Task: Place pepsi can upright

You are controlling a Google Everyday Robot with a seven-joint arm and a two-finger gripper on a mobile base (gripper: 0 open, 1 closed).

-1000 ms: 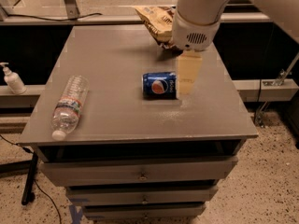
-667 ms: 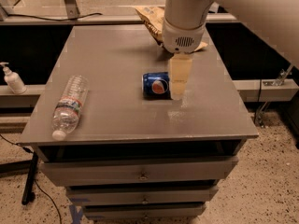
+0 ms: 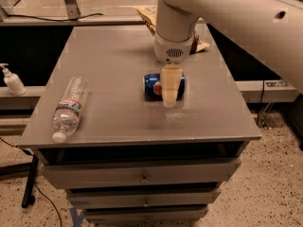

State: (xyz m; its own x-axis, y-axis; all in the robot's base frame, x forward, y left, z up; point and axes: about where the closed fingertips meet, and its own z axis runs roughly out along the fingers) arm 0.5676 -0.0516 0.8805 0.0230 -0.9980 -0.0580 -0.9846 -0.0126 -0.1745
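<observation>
Pepsi can (image 3: pixel 152 85), a blue cylinder, lies on its side mid worktop (image 3: pixel 113 56), which is matte grey. Cream gripper (image 3: pixel 169 100) sits directly over the can; grip width can't tell. Clear ribbed plastic water bottle (image 3: pixel 68 109) lies flat near the left edge.

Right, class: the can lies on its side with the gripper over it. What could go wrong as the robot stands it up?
1. The pepsi can lies on its side on the smooth table; a nudge from the gripper, directly over it, could roll it away.
2. The gripper hides part of the can, so a misaligned grip may go unnoticed.
3. The snack bag lies close behind the arm and might get brushed.
</observation>
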